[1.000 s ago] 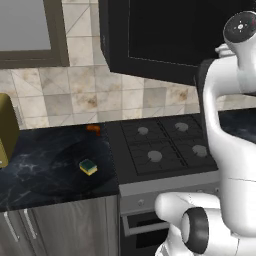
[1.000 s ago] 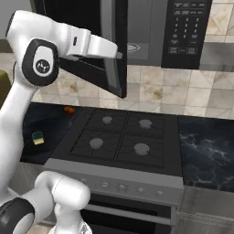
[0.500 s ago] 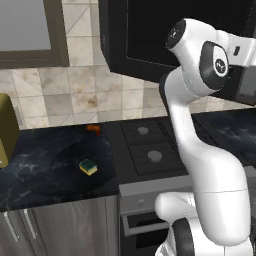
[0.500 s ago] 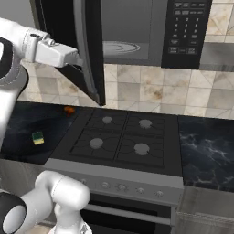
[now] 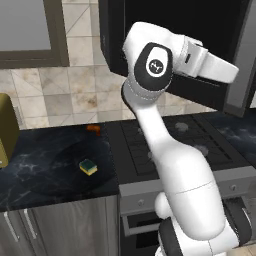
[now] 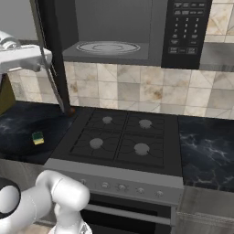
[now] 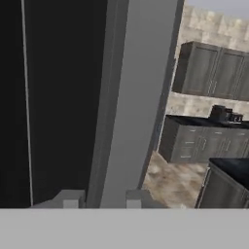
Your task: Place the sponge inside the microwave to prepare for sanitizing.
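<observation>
Lying flat on the dark marbled counter (image 5: 45, 175) left of the stove (image 6: 123, 141), the sponge (image 5: 88, 166) sits green side up, well apart from the arm and from the small orange thing (image 5: 93, 128) at the back by the tiled wall. Above the stove the microwave (image 6: 183, 32) stands open, its grey inside and round glass turntable (image 6: 108, 47) bare, its door (image 6: 50, 59) swung out to the left. The gripper (image 7: 101, 198) is up at that door's edge with its fingers standing apart; whether they pinch the door or only rest against it I cannot tell.
</observation>
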